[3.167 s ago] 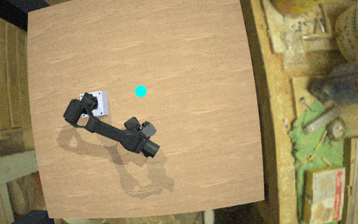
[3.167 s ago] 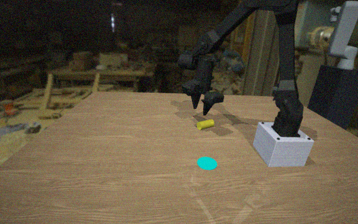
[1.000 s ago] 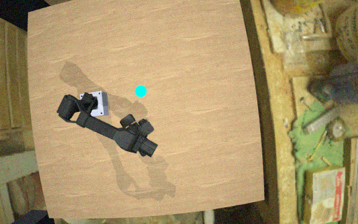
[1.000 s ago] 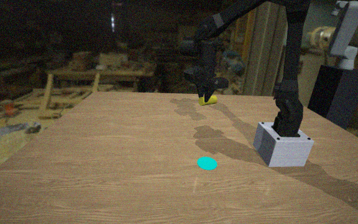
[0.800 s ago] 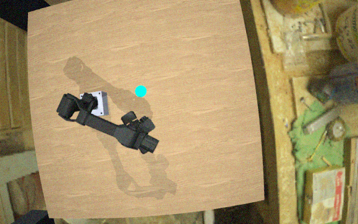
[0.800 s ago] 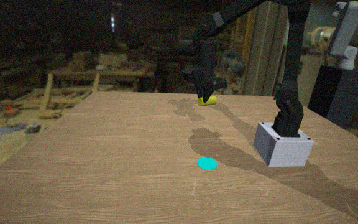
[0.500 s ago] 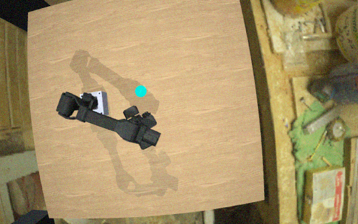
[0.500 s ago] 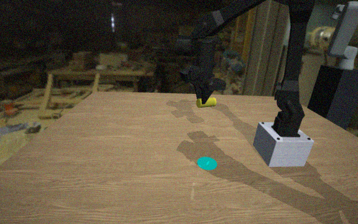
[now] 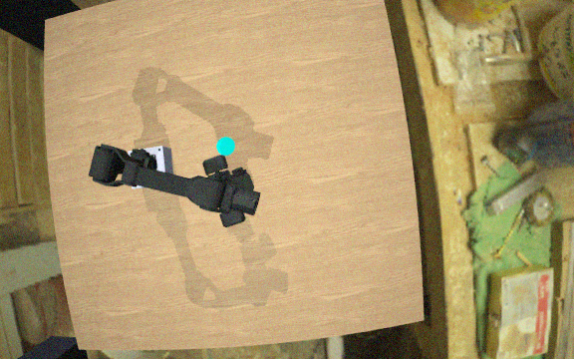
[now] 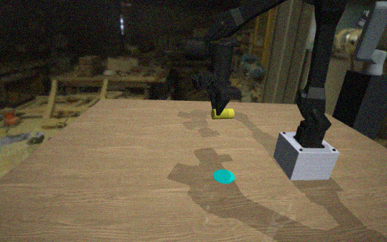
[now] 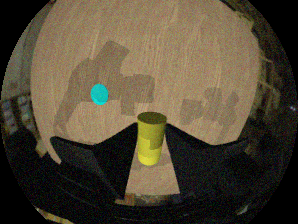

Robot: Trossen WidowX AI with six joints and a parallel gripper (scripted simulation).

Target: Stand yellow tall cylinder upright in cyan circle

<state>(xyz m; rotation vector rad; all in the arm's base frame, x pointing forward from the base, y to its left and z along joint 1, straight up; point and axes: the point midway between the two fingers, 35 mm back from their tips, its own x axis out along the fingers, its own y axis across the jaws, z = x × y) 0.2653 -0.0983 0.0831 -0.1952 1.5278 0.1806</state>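
while the fingers stand part-closed, they are clamped on the yellow cylinder, pinching it near one end so that most of its length juts out past the tips. the wrist view shows it running straight away from the camera between the two dark jaws, its near end face visible. in the exterior view the gripper points down and the cylinder sticks out sideways from it, horizontal, hanging well above the table with its shadow apart from it on the wood. so the pick and lift look done, but the cylinder is not yet turned upright.

outward from there, the arm reaches from its grey base across the middle of the table. the cyan circle lies on the wood nearer the exterior camera, well apart from the cylinder in that view; from the top the gripper head sits just beside the circle, not over it. the cylinder itself is hidden under the arm in the top view.

what seems left: carrying across to the circle, rotating the cylinder to vertical, lowering it inside the mark, letting go, and pulling back. roughly a third of the job appears complete.
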